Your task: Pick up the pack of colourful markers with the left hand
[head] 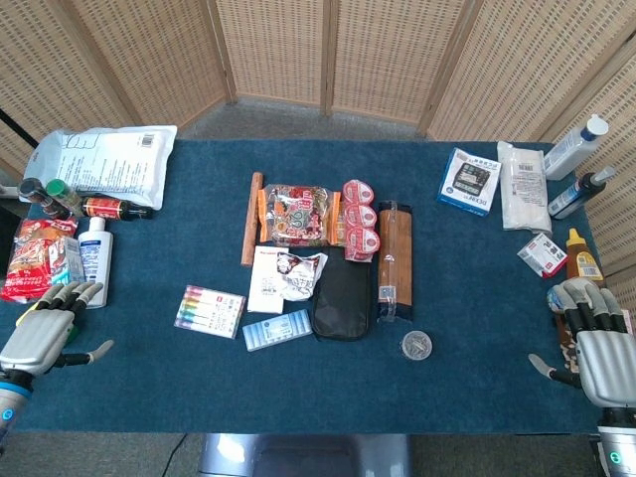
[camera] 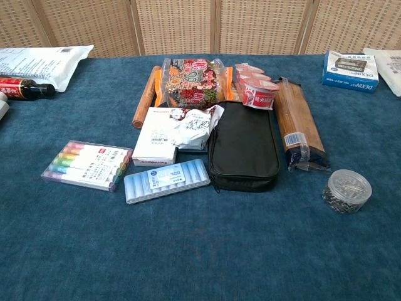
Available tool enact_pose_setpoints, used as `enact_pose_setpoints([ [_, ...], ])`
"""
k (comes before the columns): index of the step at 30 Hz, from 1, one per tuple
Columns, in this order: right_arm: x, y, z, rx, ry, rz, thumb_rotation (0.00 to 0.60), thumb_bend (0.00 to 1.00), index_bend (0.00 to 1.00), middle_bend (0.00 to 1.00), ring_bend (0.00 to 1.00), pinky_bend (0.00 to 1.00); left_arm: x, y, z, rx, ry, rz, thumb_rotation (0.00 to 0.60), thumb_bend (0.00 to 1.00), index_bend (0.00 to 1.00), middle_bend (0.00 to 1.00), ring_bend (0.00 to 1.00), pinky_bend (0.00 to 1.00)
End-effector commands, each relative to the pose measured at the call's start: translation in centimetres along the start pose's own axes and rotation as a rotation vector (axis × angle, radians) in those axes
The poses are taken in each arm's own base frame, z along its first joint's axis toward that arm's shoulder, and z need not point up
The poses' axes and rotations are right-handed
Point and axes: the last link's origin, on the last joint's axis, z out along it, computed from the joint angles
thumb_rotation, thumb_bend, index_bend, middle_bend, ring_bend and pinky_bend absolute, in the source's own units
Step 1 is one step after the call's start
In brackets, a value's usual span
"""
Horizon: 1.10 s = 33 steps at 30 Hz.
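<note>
The pack of colourful markers (head: 210,311) lies flat on the blue table, left of centre; the chest view shows the pack of colourful markers (camera: 86,165) with its coloured caps in a row. My left hand (head: 42,337) hovers at the table's left front edge, well left of the pack, fingers spread and holding nothing. My right hand (head: 594,348) stays at the right front corner, fingers apart and empty. Neither hand appears in the chest view.
A pale blue pack (head: 277,329), a white box (head: 270,281) and a black pouch (head: 342,297) lie just right of the markers. Bottles (head: 96,260) and snack packs (head: 35,258) crowd the left edge behind my left hand. A small round tub (head: 416,345) sits front right.
</note>
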Motion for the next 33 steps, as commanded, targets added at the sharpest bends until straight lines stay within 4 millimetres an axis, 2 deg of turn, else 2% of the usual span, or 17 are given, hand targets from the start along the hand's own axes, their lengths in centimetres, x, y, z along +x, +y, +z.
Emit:
enact_pose_setpoints([
  [1,0.0,0.1,0.0,-0.003,0.001,0.000,0.476,0.01,0.00,0.00,0.00,0.00,0.3,0.7,1.4,-0.010,-0.030,0.042,0.282,0.20,0.00,0.00,0.00,0.00],
  [5,0.0,0.2,-0.1,-0.005,0.004,0.001,0.478,0.01,0.00,0.00,0.00,0.00,0.3,1.8,2.5,-0.021,-0.045,0.078,0.295,0.07,0.00,0.00,0.00,0.00],
  [8,0.1,0.3,-0.1,-0.007,0.014,0.005,0.478,0.01,0.00,0.00,0.00,0.00,0.1,2.6,3.2,-0.028,-0.037,0.093,0.389,0.01,0.00,0.00,0.00,0.00],
  [11,0.2,0.5,-0.1,-0.010,0.025,0.008,0.476,0.02,0.00,0.00,0.00,0.00,-0.3,3.4,4.1,-0.040,-0.028,0.124,0.452,0.00,0.00,0.00,0.00,0.00],
  [20,0.6,1.2,-0.3,-0.021,0.052,0.019,0.474,0.03,0.00,0.00,0.00,0.00,-2.2,6.1,6.7,-0.102,0.058,0.158,0.461,0.00,0.00,0.00,0.00,0.00],
  [33,0.7,2.0,-0.6,-0.039,0.076,0.031,0.475,0.03,0.00,0.00,0.00,0.00,-4.9,9.2,9.4,-0.196,0.015,0.136,0.462,0.00,0.03,0.00,0.00,0.00],
])
